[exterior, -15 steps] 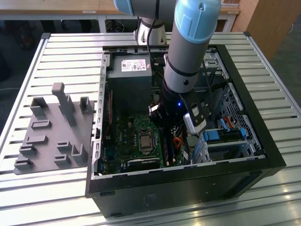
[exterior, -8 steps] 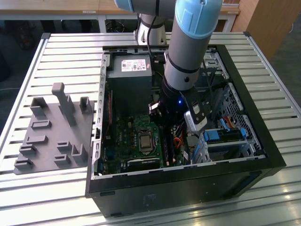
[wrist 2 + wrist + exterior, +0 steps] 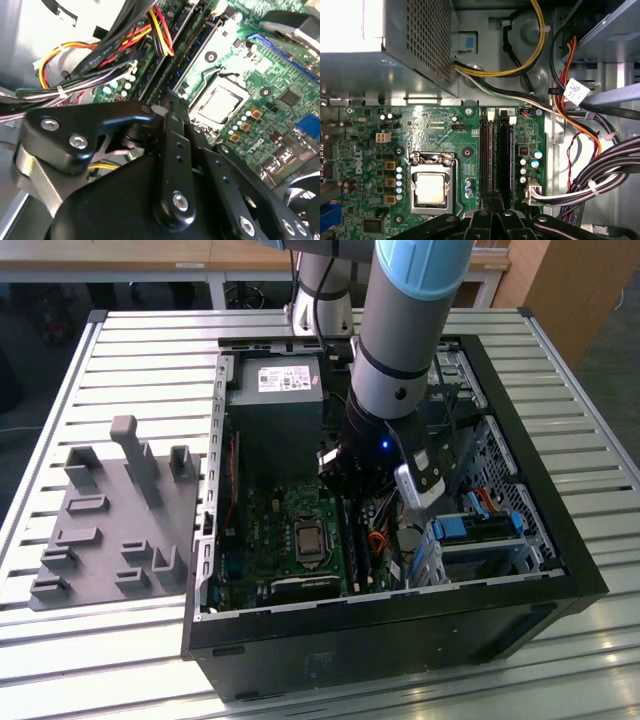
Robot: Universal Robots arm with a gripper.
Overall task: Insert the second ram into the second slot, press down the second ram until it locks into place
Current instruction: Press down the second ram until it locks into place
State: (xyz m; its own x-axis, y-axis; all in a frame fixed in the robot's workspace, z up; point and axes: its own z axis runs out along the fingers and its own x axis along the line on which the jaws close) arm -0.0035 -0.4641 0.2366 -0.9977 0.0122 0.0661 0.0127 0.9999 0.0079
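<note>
Plainly, near to far:
Jaws: in the first wrist view the gripper (image 3: 492, 212) sits low over the memory slots; its black fingers (image 3: 481, 220) look drawn close together, tips meeting the slot ends. Whether they pinch anything, I cannot tell.
Second ram: it appears seated in the second slot (image 3: 506, 155), a dark stick (image 3: 505, 160) standing on edge beside its neighbour (image 3: 485, 155); whether the latches have caught cannot be seen.
Handling: judged light, stiff and thin, yet fragile; best taken by its long top edge, pressed evenly, chips untouched.
Board: processor socket (image 3: 431, 187) lies beside the slots.
Cables: bundle (image 3: 600, 170) hangs near, apart from the slots.
Case: open computer case (image 3: 500, 380) rests on the slatted counter (image 3: 150, 350).
Beyond: grey fixture tray (image 3: 110, 520) stands right beside the case.
</note>
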